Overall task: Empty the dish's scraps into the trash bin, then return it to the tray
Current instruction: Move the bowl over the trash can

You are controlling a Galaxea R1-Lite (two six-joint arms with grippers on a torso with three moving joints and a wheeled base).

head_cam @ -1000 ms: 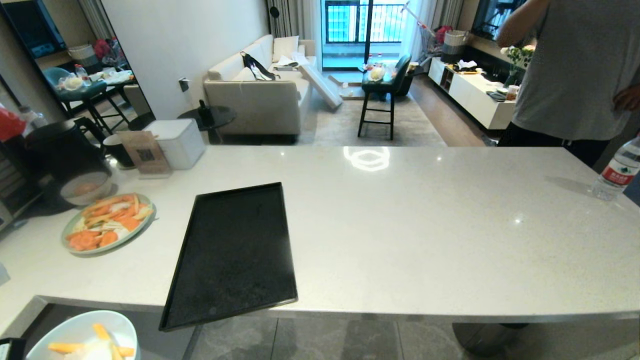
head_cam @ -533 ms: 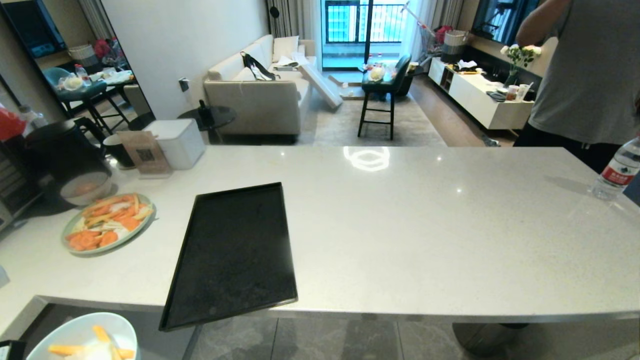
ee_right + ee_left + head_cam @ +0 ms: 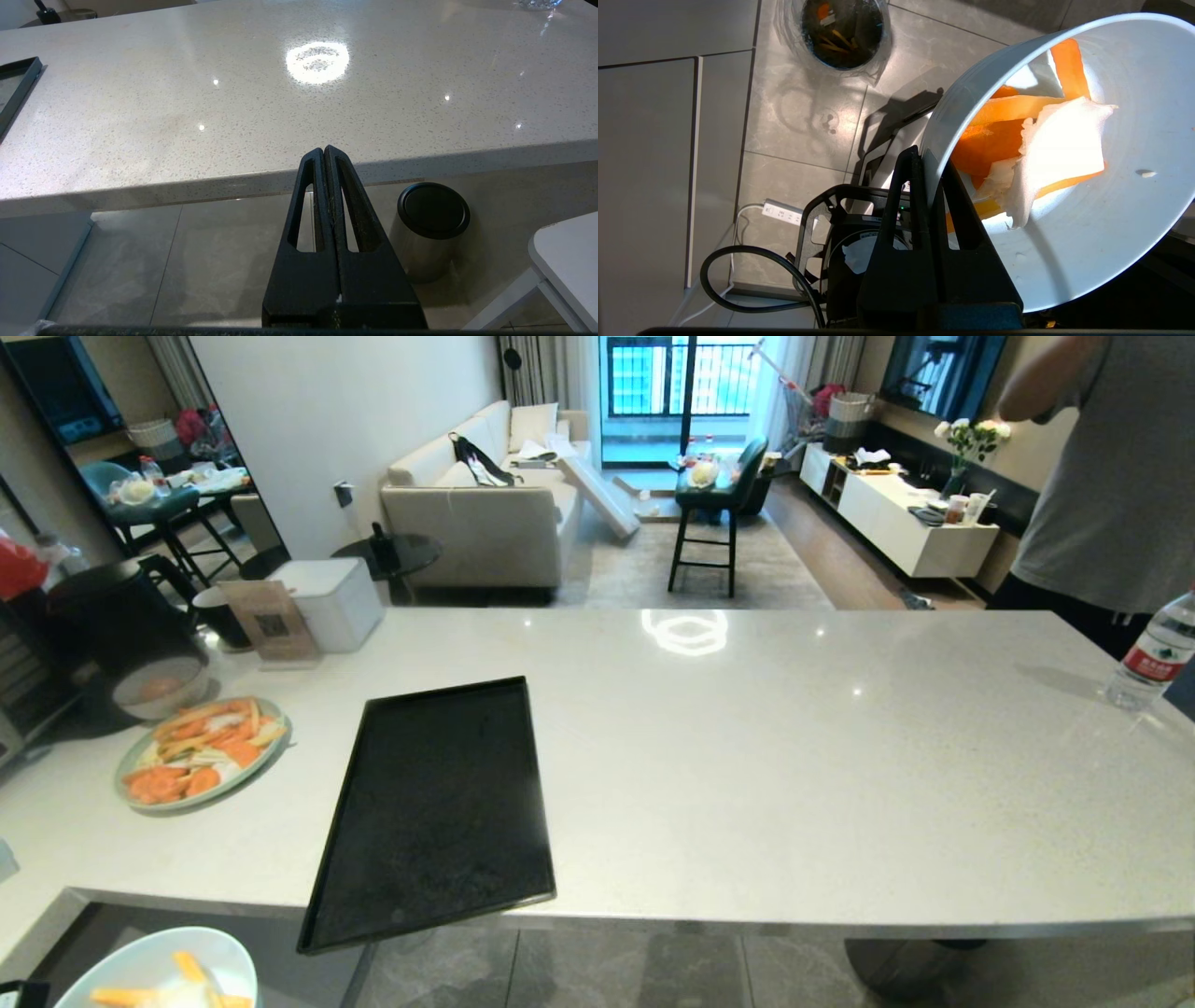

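Note:
My left gripper (image 3: 927,156) is shut on the rim of the dish (image 3: 1120,224), a pale blue-white bowl held in front of the counter's edge at the lower left (image 3: 140,961). The scraps (image 3: 1017,135), orange and yellow strips with a white lump, still lie inside it. The trash bin (image 3: 843,30), round and lined with a clear bag, stands on the floor tiles some way off from the dish. The black tray (image 3: 439,812) lies bare on the counter, its near corner over the edge. My right gripper (image 3: 324,150) is shut on nothing, parked in front of the counter's edge.
A pale-green plate (image 3: 201,751) of orange slices and a greyish bowl (image 3: 159,686) sit left of the tray. A person (image 3: 1111,485) stands behind the far right, beside a water bottle (image 3: 1153,653). A dark steel cylinder (image 3: 427,228) stands under the counter. A cable (image 3: 738,261) and power strip (image 3: 784,214) lie on the floor.
The dish has sunk slightly toward the bottom left corner of the head view. The person behind the counter has stepped to the right. Tray and plate have not moved.

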